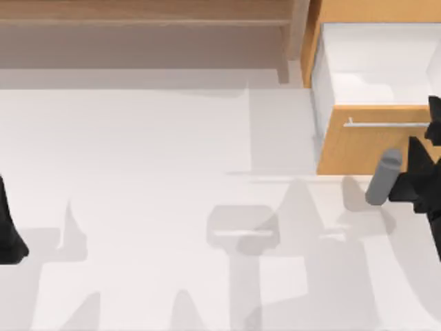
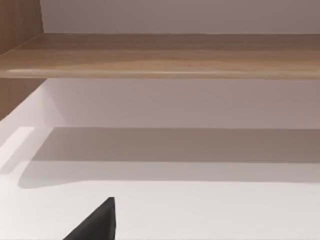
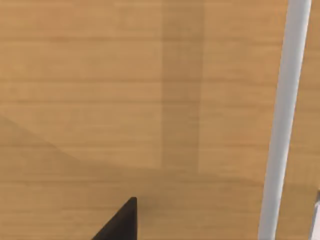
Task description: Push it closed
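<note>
The drawer (image 1: 375, 103) is standing pulled out at the top view's far right, its white inner walls showing behind the orange-tan front (image 1: 358, 148) and the thin silver bar handle (image 1: 386, 125) running across that front. The right gripper (image 1: 428, 148) is hovering just before the front at the picture's right edge, and its wrist view is looking straight at the wood grain (image 3: 125, 100) with the handle (image 3: 287, 120) beside a dark fingertip (image 3: 120, 225). Whether those fingers are spread or pressed together I cannot tell, since the edge is cutting them off. To do this step well, the gripper should be meeting the front squarely, near its middle and clear of the handle, then pressing straight in along the drawer's run so that the front is not skewing or the fingers sliding off the wood. Whether contact is already made is hard to make out. The left arm (image 1: 10, 227) is sitting parked at the table's (image 1: 151, 207) left edge, facing the paler shelf unit (image 2: 160, 55); its fingers I also cannot judge. The drawer's right side and the cabinet behind it are cut off.
</note>
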You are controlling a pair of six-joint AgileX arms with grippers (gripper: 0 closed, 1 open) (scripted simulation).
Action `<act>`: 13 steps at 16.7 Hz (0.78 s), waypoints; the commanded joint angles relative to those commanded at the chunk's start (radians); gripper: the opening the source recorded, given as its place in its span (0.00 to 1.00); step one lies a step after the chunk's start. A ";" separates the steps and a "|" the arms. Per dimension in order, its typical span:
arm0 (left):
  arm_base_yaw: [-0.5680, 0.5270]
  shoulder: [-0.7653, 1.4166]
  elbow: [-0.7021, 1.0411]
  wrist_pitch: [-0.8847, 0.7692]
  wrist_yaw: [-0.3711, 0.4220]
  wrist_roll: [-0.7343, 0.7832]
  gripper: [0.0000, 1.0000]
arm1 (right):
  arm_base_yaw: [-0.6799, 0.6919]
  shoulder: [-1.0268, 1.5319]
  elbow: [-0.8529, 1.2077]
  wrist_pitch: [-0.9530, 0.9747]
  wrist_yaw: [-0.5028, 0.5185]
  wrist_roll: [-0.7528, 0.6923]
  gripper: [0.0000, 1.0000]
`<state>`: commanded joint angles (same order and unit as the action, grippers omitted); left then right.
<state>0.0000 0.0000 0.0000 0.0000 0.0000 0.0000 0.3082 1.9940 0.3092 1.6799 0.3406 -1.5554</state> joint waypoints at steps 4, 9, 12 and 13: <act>0.000 0.000 0.000 0.000 0.000 0.000 1.00 | 0.000 0.000 0.000 0.000 0.000 0.000 0.40; 0.000 0.000 0.000 0.000 0.000 0.000 1.00 | 0.000 0.000 0.000 0.000 0.000 0.000 0.02; 0.000 0.000 0.000 0.000 0.000 0.000 1.00 | 0.000 0.000 0.000 0.000 0.000 0.000 0.00; 0.000 0.000 0.000 0.000 0.000 0.000 1.00 | 0.000 0.000 0.000 0.000 0.000 0.000 0.00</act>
<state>0.0000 0.0000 0.0000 0.0000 0.0000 0.0000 0.3082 1.9940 0.3092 1.6799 0.3406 -1.5554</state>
